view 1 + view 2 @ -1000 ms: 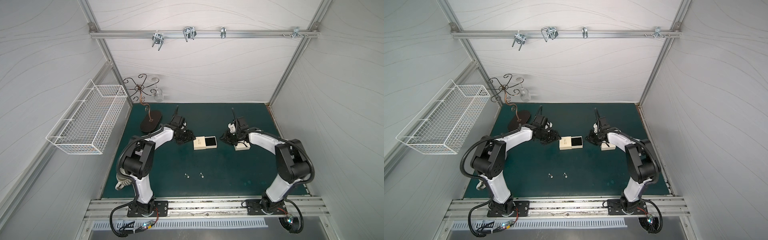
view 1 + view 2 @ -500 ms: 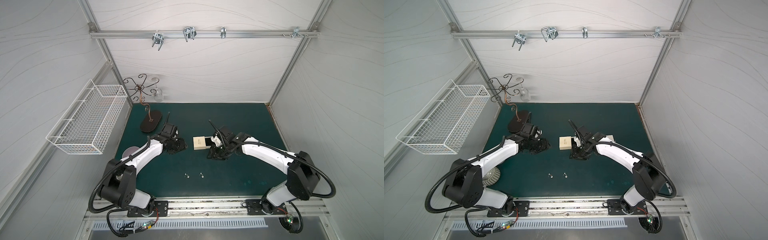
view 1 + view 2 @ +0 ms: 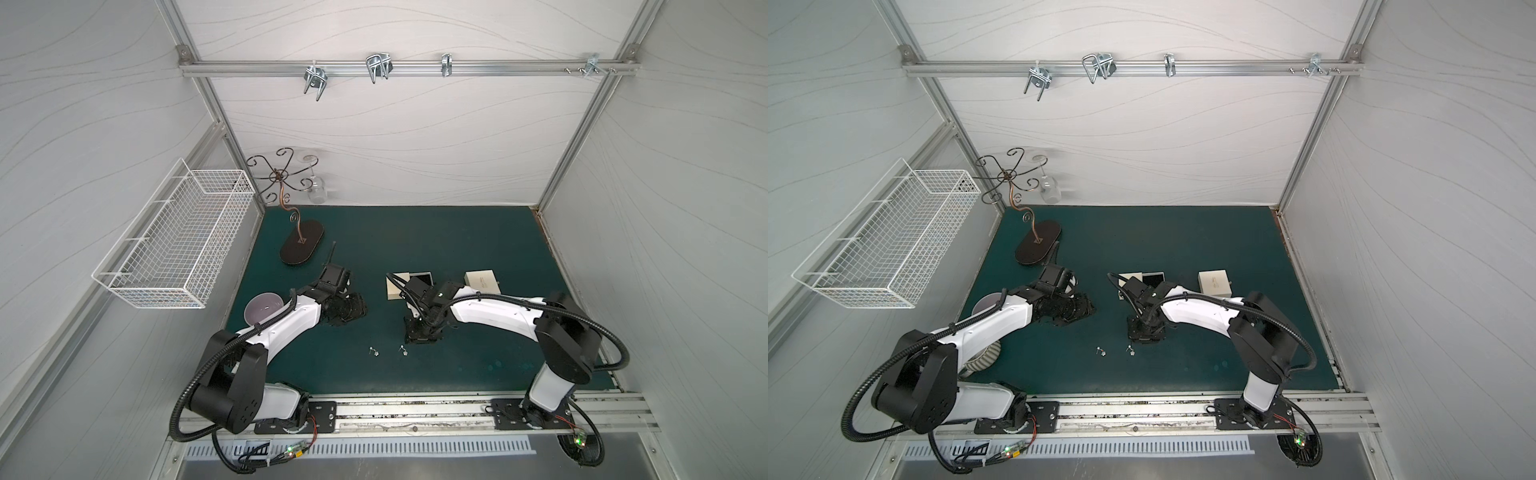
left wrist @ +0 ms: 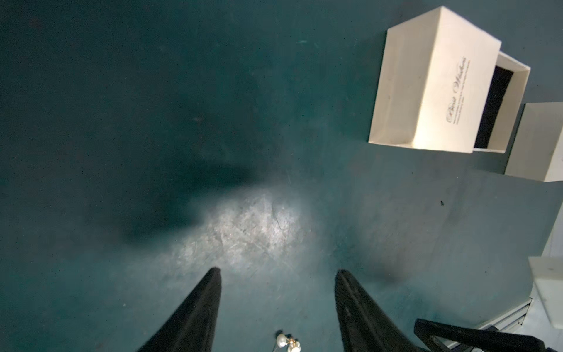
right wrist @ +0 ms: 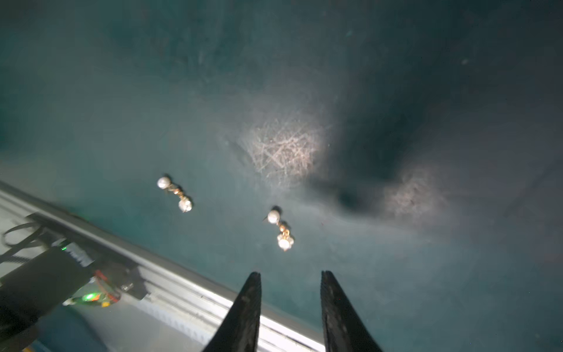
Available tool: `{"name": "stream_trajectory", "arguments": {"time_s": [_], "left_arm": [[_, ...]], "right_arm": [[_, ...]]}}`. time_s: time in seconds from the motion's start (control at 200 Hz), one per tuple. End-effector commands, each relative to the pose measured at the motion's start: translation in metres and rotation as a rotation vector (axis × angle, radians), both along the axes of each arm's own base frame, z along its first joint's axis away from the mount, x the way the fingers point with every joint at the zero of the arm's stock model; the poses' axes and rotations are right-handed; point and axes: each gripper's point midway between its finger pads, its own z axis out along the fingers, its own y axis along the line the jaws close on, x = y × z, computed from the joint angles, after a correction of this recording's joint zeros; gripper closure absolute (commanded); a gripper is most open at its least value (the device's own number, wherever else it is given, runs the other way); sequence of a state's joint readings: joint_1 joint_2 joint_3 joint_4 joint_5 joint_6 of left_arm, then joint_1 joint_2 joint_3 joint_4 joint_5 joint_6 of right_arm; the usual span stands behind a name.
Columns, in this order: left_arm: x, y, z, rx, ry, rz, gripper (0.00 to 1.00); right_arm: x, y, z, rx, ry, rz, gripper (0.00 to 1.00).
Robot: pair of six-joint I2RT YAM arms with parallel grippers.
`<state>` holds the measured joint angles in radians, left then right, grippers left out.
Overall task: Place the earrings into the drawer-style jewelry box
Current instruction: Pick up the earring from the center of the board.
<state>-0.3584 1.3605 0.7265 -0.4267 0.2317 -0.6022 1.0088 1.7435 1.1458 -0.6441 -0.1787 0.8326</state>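
Earrings (image 5: pixel 280 230) are not yet in the jewelry box (image 4: pixel 435 82). We see two of them lying loose on the green bench (image 3: pixel 457 365), so at least these are left to carry. The box's drawer (image 4: pixel 495 100) stands pulled out with its dark lining showing; we cannot tell whether anything lies inside.

We judge the step in hand to be a pick. Our right hand (image 5: pixel 291 274) hangs over the bench with its fingers (image 5: pixel 246 304) spread and nothing between them. The nearer earring lies just ahead of this hand, apart from it, and the second earring (image 5: pixel 175 194) lies farther out. The box is behind this hand, partly covered by its arm in both top views.

Our left hand (image 4: pixel 275 271) is also spread and empty. One of the earrings (image 4: pixel 288 343) lies on the bench back toward its wrist, untouched, and the box sits ahead and to one side, well apart.
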Motion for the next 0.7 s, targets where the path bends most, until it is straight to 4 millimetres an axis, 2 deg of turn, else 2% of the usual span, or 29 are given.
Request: {"name": "stream_trajectory", "arguments": {"time_s": [0.0,0.24,0.695], "left_arm": [[0.011,-0.001,0.01,-0.002,-0.079,0.002,0.37],[0.01,-0.001,0.007,-0.004,-0.083,-0.012,0.38],[0.009,-0.002,0.006,-0.016,-0.09,-0.019,0.38]], "right_arm": [[0.004,0.007,-0.004,-0.031,-0.009,-0.033,0.67],[0.002,0.014,-0.013,-0.08,-0.012,-0.034,0.7],[0.001,0.016,-0.024,-0.111,0.001,-0.046,0.73]]}}
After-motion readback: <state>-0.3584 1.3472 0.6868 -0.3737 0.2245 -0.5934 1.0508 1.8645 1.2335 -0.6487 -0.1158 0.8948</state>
